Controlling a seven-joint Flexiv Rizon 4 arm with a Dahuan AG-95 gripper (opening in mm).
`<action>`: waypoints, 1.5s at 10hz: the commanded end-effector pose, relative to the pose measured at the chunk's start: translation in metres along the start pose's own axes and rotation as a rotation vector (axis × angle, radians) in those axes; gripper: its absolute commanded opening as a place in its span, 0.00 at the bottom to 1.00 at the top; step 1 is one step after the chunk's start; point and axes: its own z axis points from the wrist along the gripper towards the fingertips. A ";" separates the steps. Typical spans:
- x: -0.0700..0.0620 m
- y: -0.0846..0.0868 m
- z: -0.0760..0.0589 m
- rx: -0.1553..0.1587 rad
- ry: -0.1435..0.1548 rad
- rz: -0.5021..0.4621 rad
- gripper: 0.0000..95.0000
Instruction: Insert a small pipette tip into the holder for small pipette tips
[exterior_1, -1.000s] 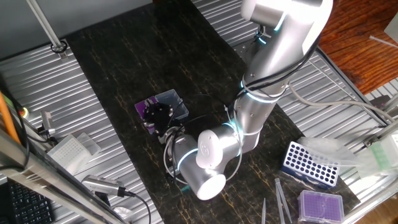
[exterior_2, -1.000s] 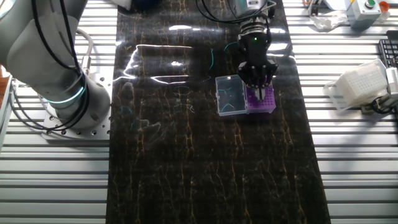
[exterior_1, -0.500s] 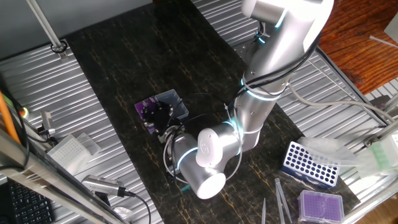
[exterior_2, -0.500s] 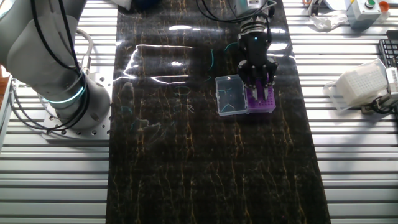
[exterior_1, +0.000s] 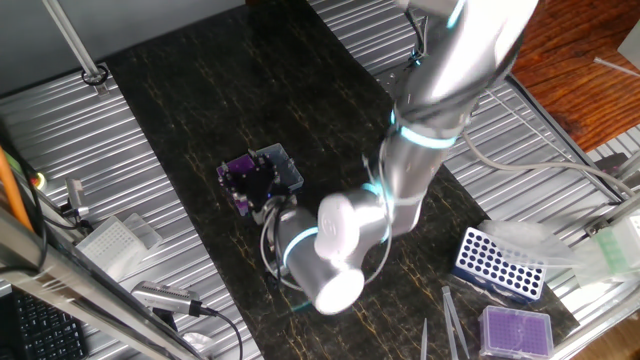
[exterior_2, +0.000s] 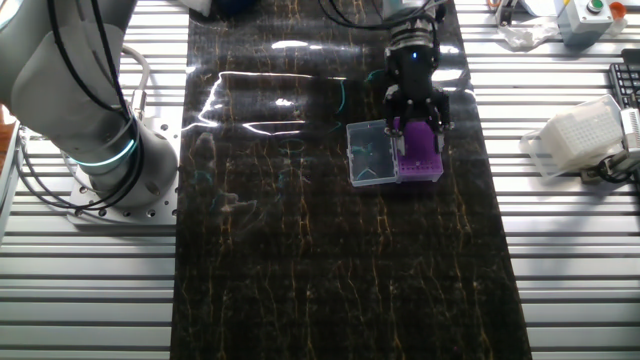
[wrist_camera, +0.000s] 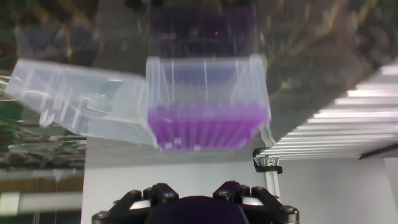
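Left to right across the dark marbled worktop (exterior_2: 300, 250):

- Clear plastic lid flap (exterior_2: 368, 153), lying open at 9 o'clock of the box, flat on the mat. In the hand view it is blurred, reaching off to the left.
- Small deep-purple rectangular tip box with finely gridded top (exterior_2: 421, 158), touching the flap along its hinge side. In the one fixed view it (exterior_1: 243, 175) sits partly hidden by the arm's wrist.
- Black two-finger pincer (exterior_2: 413, 105), at 12 o'clock of the box, its fingers just above the box's far edge. Fingers look parted a little over halfway, but I cannot tell whether anything is between them.
- Small clear pipette tip: not to be made out in any view. It may be seated in the grid or held; I cannot say.

Risks, as I judge them:
- If the tip sits only loosely in a hole, a finger brushing it would tip it out.
- Box is light and unclamped; a sideways nudge would slide it.
- A finger catching the open flap could flip the box.
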 end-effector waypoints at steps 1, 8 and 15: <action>0.010 0.002 -0.004 -0.014 -0.107 0.147 0.00; 0.033 0.009 -0.012 -0.260 -0.302 0.572 0.00; 0.034 0.010 -0.012 -0.566 -0.512 0.904 0.00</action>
